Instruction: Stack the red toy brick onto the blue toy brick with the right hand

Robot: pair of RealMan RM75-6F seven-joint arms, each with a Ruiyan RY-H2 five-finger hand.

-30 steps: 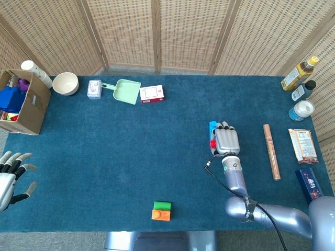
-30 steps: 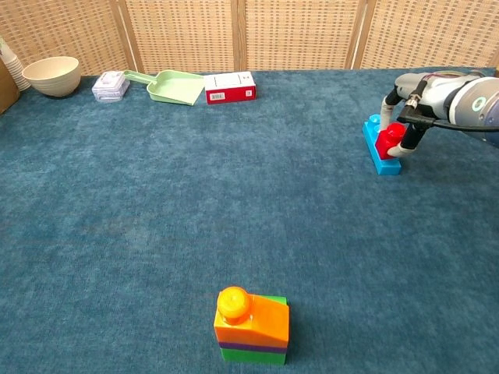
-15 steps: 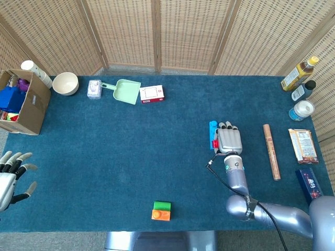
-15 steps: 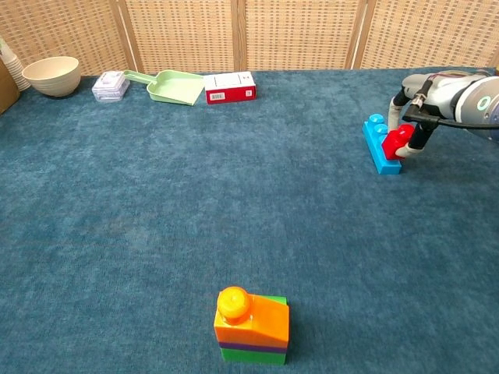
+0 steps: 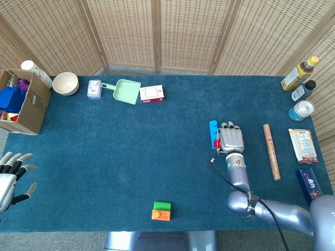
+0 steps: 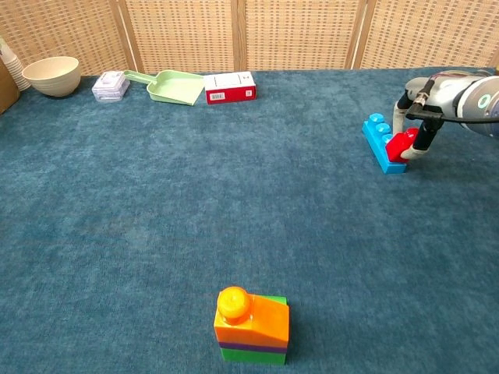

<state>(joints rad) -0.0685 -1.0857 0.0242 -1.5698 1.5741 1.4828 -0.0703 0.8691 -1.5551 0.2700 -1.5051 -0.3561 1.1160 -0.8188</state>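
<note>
The blue toy brick (image 6: 381, 140) lies long and flat on the blue cloth at the right, and shows in the head view (image 5: 213, 130) too. The small red toy brick (image 6: 401, 146) sits tilted on top of its front end; only a sliver of the red brick (image 5: 216, 144) shows from above. My right hand (image 6: 433, 100) reaches in from the right and pinches the red brick between curled fingers (image 6: 425, 140). From above, the right hand (image 5: 231, 140) covers most of the red brick. My left hand (image 5: 10, 175) hovers off the table's left edge, fingers spread, holding nothing.
An orange and green brick stack (image 6: 252, 326) stands near the front. A bowl (image 6: 52, 75), green dustpan (image 6: 173, 86) and red-white box (image 6: 230, 86) line the back. A cardboard box (image 5: 21, 102) sits at left. A brown stick (image 5: 270, 151), bottles (image 5: 299, 73) and packets (image 5: 302, 145) lie right.
My right hand has drawn to the right with the red brick, which is still atop the blue brick's front end. The left hand stayed put.
</note>
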